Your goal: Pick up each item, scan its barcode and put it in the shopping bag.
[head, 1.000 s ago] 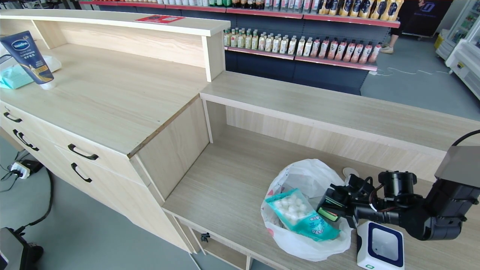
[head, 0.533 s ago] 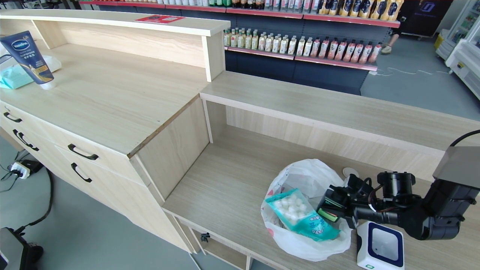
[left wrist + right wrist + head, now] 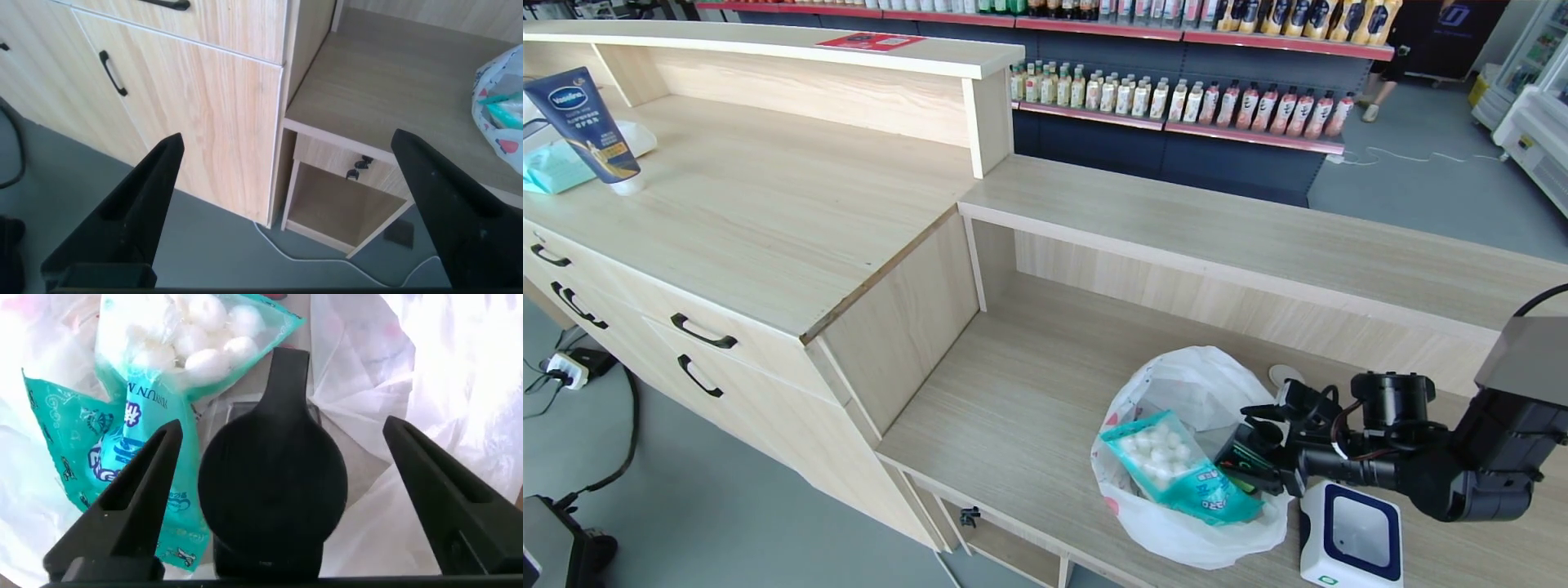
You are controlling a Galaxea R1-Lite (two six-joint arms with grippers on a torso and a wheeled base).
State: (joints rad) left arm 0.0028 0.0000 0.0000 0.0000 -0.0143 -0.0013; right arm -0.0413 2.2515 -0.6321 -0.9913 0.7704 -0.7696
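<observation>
From head: looks forward, down across counter point(image 3: 768, 229). From left wrist: faces its front edge from low, well off. From right wrist: peers close into shopping bag point(image 3: 458, 376), shared with head view.

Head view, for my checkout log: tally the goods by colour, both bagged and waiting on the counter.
Teal: 2, cotton ball packet in the shopping bag, pack on the counter
Blue: 1, lotion tube
Black: 1, item in the bag
White: 1, unclear object behind the tube
Total: 5
</observation>
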